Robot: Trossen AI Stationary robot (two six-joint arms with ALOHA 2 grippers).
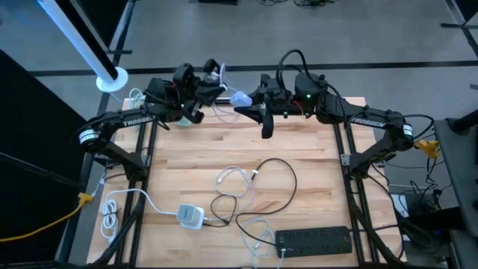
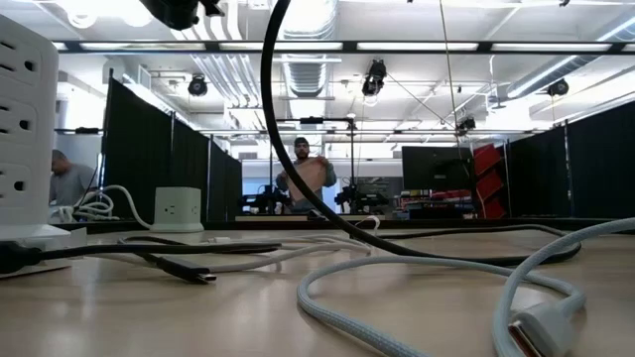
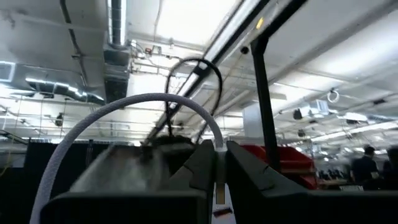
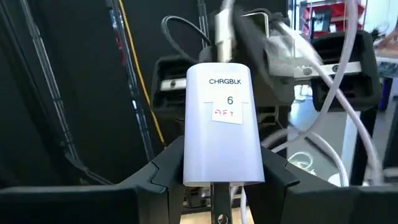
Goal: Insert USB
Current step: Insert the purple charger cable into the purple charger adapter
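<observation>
Two arms, both raised over the far edge of the table and meeting near its middle.

Right gripper (image 4: 214, 180): one, fingers clamped on the sides of one white charger block (image 4: 224, 124). The block is held in the air, well above the tabletop. It is rectangular with rounded corners, printed "CHRGBLK", with a label reading "6" and faint red marks under it. A silver plug (image 4: 224, 28) meets its far end.

Left gripper (image 3: 217, 171): one, fingers closed on a thin connector with a looping white cable (image 3: 124, 112) arching over it. In the high view the left gripper (image 1: 213, 75) faces the block (image 1: 239, 98) closely.

Loose items on the table, high view:
- one black power strip (image 1: 314, 240), near edge, right side;
- one white adapter (image 1: 190, 215), near edge, left of middle;
- one black cable (image 1: 276, 187) in loops across the centre;
- white cables (image 1: 233, 181), tangled with it; exact count cannot be told.

Surface: one table (image 1: 299, 149) of pale wooden planks on a black frame, over a grey floor.

Room, low view: open hall with black curtain partitions, ceiling lights and ducts, one monitor (image 2: 434, 169). One white outlet cube (image 2: 179, 209) stands on the table; a braided cable (image 2: 417, 297) lies close to the camera. Two people: one standing at centre (image 2: 308, 178), one at the left edge (image 2: 67, 183).
</observation>
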